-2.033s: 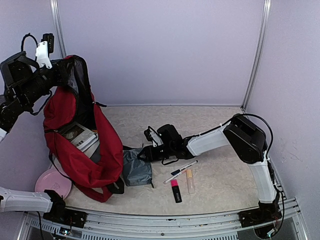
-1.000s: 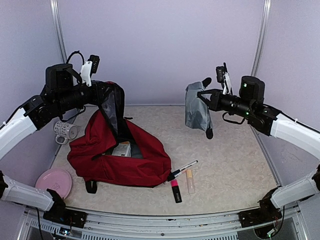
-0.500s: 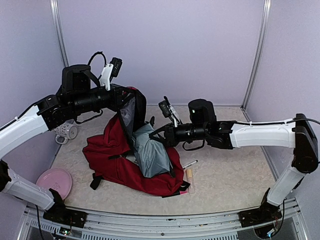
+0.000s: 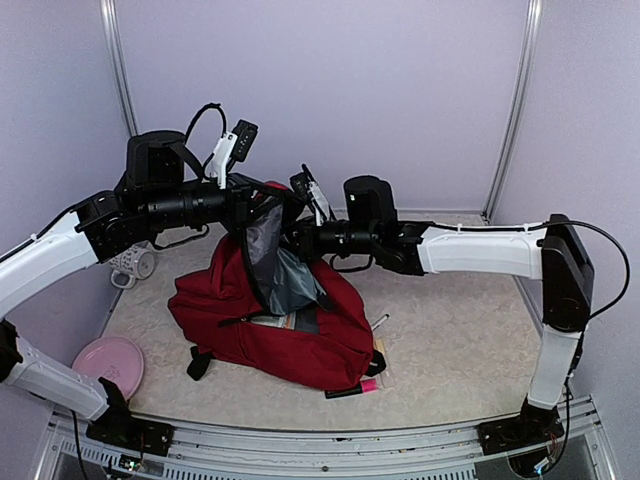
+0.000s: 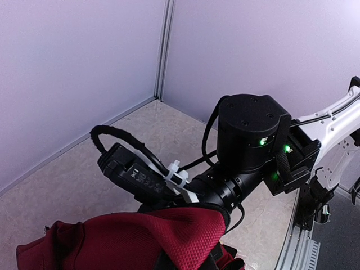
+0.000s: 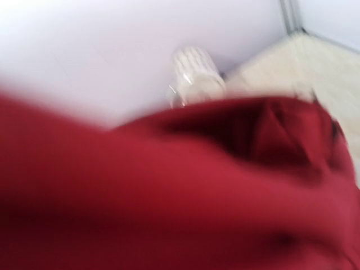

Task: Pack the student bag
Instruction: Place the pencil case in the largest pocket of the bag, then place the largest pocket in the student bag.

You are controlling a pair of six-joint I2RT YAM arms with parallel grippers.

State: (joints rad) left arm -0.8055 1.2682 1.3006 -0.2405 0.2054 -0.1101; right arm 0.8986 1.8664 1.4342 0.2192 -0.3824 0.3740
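Student bag [image 4: 290, 335]: large dark red fabric backpack with black straps, slumped left of centre on the beige table [image 4: 460, 320], mouth turned up and toward the right arm.
Left gripper [image 4: 250, 200]: jaws clamped on the bag's top rim, holding the grey-lined flap high.
Right gripper [image 4: 298, 240]: at the mouth, jaws together, apparently pinching the upper end of the grey-blue zip pouch [image 4: 292, 283]. The pouch hangs with its long axis vertical, directly below the jaws and inside the opening. Letting go looks next.
Pink round plate [image 4: 105, 362] and white patterned mug [image 4: 130, 263]: on the table left of the bag.
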